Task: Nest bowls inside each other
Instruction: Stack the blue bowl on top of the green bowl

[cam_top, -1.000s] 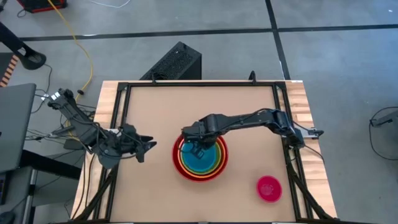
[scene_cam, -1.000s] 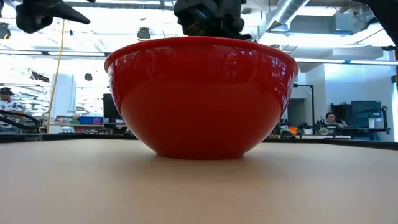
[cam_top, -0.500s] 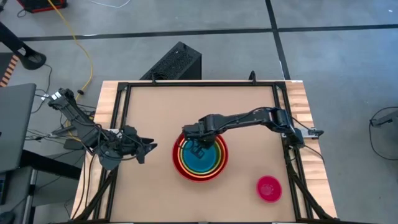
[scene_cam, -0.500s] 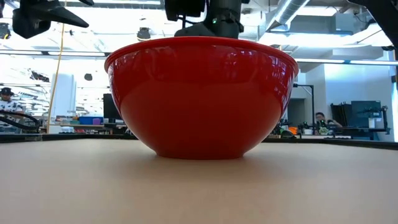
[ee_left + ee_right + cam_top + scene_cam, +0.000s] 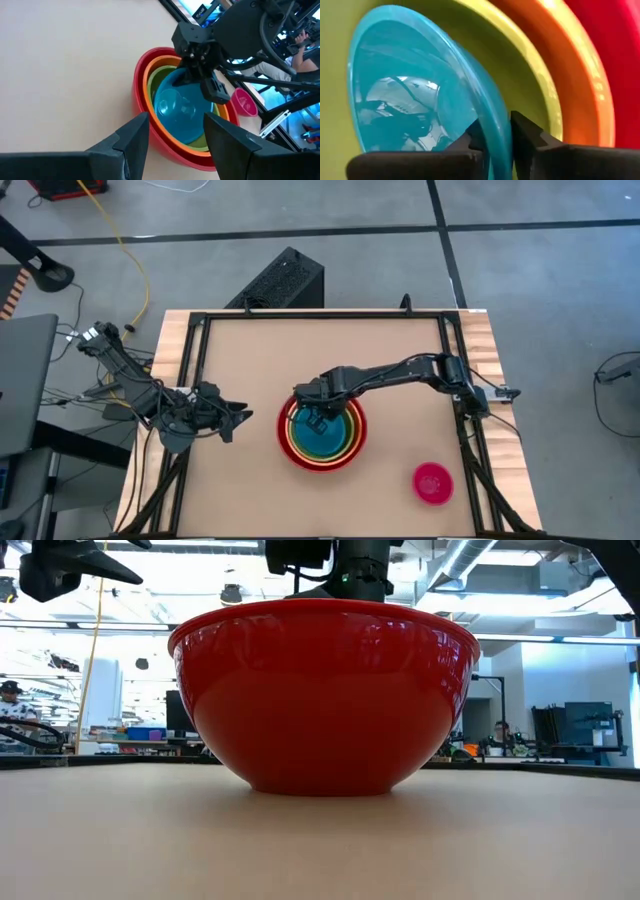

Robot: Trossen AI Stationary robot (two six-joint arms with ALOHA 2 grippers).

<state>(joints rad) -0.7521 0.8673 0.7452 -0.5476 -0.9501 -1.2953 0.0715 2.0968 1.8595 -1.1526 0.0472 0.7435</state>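
Note:
The red bowl (image 5: 322, 464) stands on the table's middle, with the orange bowl (image 5: 352, 442) and the olive green bowl (image 5: 344, 435) nested in it. The light blue bowl (image 5: 324, 436) lies inside the green one. My right gripper (image 5: 500, 129) reaches down into the stack, opening around the blue bowl's rim. The magenta bowl (image 5: 432, 482) stands alone near the table's right front corner. My left gripper (image 5: 240, 418) hovers open at the table's left edge, pointing toward the stack. My right gripper is letting go of the light blue bowl's rim (image 5: 501, 150) on the far side of the bowl. One finger (image 5: 476, 135) is inside the bowl and one finger (image 5: 525, 131) is outside, between the blue and green walls. The fingers come from above, pointing down. The bowl lies within the green bowl.
The black frame rails (image 5: 196, 370) run along the table's left, far and right edges. A black box (image 5: 282, 280) stands on the floor beyond the far edge. Bare tabletop lies left of and in front of the stack.
My right gripper has gone down with the light blue bowl, which has sunk deeper into the green bowl. The red, orange and green bowls have stayed where they were.

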